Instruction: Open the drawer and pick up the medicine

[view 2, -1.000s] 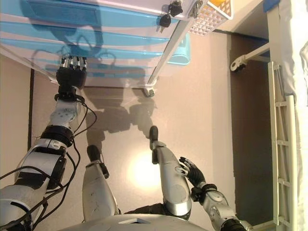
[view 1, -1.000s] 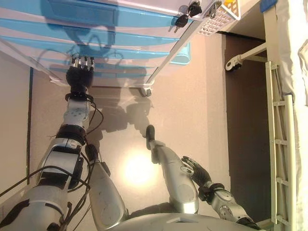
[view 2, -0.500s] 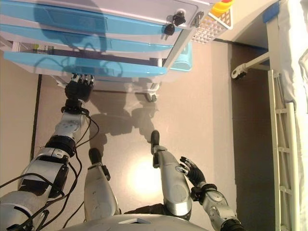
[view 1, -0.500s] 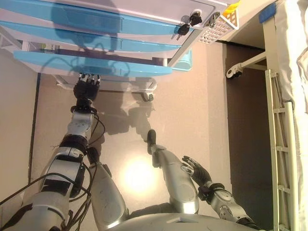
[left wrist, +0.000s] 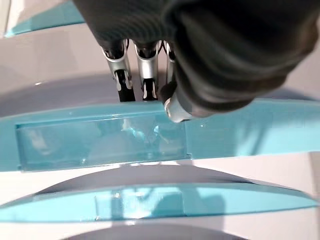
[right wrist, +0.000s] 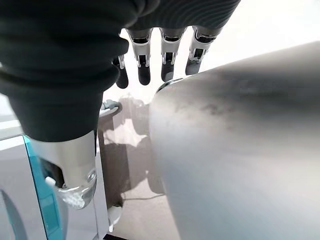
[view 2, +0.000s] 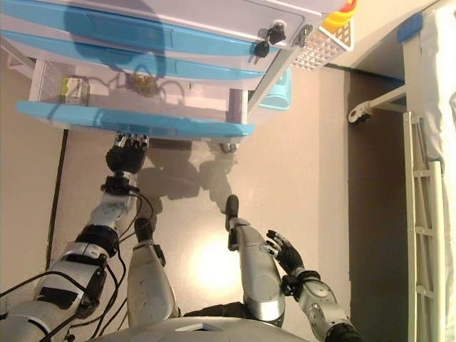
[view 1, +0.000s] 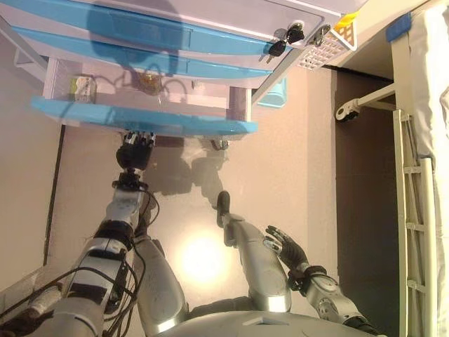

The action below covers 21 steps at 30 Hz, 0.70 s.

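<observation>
Eye views: the drawer (view 1: 140, 125) stands pulled out of the cabinet (view 1: 210, 28); the left hand (view 1: 135, 149) hooks its front from below. A small medicine box (view 1: 83, 88) lies in the front left corner, well apart from those fingers. Left wrist view: fingers (left wrist: 145, 82) curl behind the blue front. Right wrist view: the right hand (right wrist: 75, 75) hangs relaxed, holding nothing.

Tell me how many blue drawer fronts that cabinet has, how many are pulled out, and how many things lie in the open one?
Blue drawer fronts: 5, the top two, the open drawer and two below it.
Pulled out: 1, the third from the top, with the left hand at its front edge.
Things in it: 2 small items, a packet and an unclear object.
Total fronts and items: 7.
</observation>
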Tool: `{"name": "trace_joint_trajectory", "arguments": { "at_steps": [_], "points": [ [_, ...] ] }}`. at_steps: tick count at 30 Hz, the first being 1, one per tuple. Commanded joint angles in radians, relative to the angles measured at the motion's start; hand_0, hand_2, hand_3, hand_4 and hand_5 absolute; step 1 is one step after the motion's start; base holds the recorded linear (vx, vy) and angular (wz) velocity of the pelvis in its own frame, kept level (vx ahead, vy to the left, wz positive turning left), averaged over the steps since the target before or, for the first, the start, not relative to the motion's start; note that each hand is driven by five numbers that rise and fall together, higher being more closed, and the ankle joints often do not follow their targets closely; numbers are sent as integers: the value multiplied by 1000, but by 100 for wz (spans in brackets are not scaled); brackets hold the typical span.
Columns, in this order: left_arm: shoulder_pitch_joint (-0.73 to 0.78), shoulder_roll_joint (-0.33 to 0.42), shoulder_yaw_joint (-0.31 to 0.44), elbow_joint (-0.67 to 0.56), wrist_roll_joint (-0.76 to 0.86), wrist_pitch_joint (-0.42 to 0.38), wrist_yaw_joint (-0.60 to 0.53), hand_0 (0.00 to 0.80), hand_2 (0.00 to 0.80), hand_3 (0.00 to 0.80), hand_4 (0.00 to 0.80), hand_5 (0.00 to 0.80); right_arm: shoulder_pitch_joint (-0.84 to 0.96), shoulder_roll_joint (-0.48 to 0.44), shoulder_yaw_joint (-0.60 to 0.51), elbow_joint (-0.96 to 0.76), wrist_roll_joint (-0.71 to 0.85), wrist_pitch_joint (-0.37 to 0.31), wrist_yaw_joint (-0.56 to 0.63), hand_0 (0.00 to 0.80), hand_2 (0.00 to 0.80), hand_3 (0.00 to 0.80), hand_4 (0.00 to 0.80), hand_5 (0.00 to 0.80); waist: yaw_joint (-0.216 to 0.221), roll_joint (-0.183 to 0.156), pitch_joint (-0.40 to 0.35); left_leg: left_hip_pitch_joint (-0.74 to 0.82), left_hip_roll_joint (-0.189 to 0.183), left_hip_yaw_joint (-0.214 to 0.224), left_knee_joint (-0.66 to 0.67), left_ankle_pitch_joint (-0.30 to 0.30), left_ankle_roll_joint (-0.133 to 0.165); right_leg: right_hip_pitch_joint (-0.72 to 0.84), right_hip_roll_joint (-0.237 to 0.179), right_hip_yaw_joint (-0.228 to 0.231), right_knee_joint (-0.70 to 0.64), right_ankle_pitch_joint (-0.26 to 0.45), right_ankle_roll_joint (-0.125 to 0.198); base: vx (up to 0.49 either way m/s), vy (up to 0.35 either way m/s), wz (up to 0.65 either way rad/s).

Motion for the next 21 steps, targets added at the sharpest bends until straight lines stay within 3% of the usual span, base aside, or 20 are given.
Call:
{"name": "trace_joint_trajectory", "arguments": {
  "at_steps": [1,8,11,12,21],
  "points": [
    [111,-6,50,-53,-36,7,-111,800,800,800,800,800,81,-9,-45,-139,-13,-9,-6,0,0,0,0,0,42,-5,-12,-34,-37,31,68,-14,94,57,-29,-13,21,-27,41,-5,28,3],
    [255,-76,34,-53,-56,24,-143,800,800,800,800,800,82,-7,-81,-137,-24,0,-3,0,0,0,0,0,71,1,-12,-17,-44,18,45,3,94,74,-35,-33,18,-25,43,-4,5,3],
    [288,-81,35,-31,-63,44,-145,800,800,800,800,800,80,-4,-87,-124,-26,-5,0,0,0,0,0,0,80,1,-12,-14,-45,12,39,9,92,80,-37,-42,17,-24,44,-32,4,10],
    [295,-83,37,-26,-69,48,-142,800,800,800,800,800,77,-1,-89,-120,-28,-9,1,0,0,0,0,0,82,-4,-11,-25,-49,15,32,35,99,71,-41,-48,9,-6,36,-74,-5,6],
    [343,-94,57,19,-114,67,-102,800,800,800,800,800,73,21,-107,-62,-36,-43,20,0,0,0,0,0,102,-11,-11,-18,-46,3,28,38,96,85,-43,-69,7,-2,40,-12,-7,4]
  ]
}}
